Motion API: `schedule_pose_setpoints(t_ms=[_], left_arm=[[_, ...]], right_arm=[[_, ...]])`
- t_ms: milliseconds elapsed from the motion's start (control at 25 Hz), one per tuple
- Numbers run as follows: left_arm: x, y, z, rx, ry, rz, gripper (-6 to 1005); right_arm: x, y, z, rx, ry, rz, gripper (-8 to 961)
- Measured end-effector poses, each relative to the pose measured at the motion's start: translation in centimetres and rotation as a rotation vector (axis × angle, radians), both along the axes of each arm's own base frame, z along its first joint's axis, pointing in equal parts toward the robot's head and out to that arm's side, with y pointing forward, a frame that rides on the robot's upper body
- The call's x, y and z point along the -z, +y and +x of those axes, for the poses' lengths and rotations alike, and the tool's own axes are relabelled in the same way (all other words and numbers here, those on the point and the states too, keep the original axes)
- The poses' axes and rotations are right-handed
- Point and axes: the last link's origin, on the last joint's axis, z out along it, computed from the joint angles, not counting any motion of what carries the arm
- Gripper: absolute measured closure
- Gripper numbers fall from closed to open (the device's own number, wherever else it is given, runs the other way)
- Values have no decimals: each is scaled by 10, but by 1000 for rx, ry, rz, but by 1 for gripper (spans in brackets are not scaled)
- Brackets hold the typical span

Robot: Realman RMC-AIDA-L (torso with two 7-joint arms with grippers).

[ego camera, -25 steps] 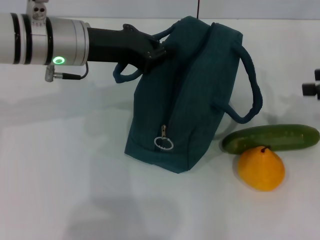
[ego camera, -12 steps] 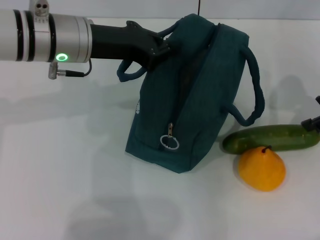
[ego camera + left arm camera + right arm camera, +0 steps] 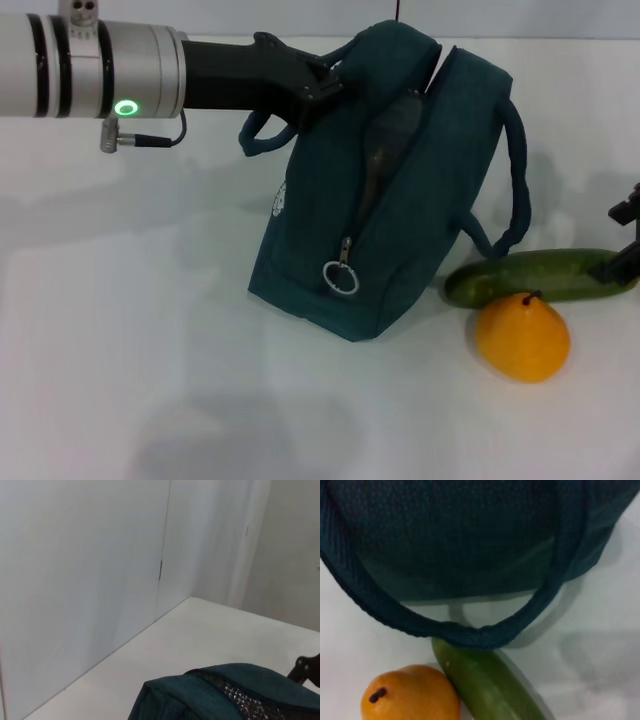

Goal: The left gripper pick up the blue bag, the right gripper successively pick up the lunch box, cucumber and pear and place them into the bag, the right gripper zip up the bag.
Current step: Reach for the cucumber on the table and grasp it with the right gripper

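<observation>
1. Your left pincer (image 3: 318,92) is clenched on the side fabric of the blue bag (image 3: 390,190), toward the bench's far edge, and has hauled it more upright than a second ago.
2. You can see the zip mouth has gaped wider since then; the inside shows dark, and you cannot confirm what it holds.
3. Your right pincer (image 3: 625,240) has crept in at the bench's right edge, just above the far end of the cucumber (image 3: 535,277); it is spread wide.
4. Cucumber and pear (image 3: 522,335) lie touching on the bench (image 3: 120,350), just right of the bag, under its drooping handle.
5. With the mouth opening and the right arm closing on the cucumber, that pickup looks like your next step; the zip ring (image 3: 340,277) waits.
</observation>
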Motion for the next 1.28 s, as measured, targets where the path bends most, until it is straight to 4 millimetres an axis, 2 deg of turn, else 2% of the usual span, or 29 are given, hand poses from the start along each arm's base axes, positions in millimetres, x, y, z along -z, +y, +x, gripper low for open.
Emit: schedule_pose_setpoints(t_ms=[440, 720, 1280], left_arm=[[0, 2, 3, 5, -4, 4, 953], [1, 2, 4, 7, -4, 0, 952], [1, 2, 2, 5, -4, 3, 952]], right_arm=[[31, 4, -6, -50, -98, -66, 67], [45, 9, 1, -34, -148, -97, 68], [57, 11, -4, -58, -144, -102, 69]])
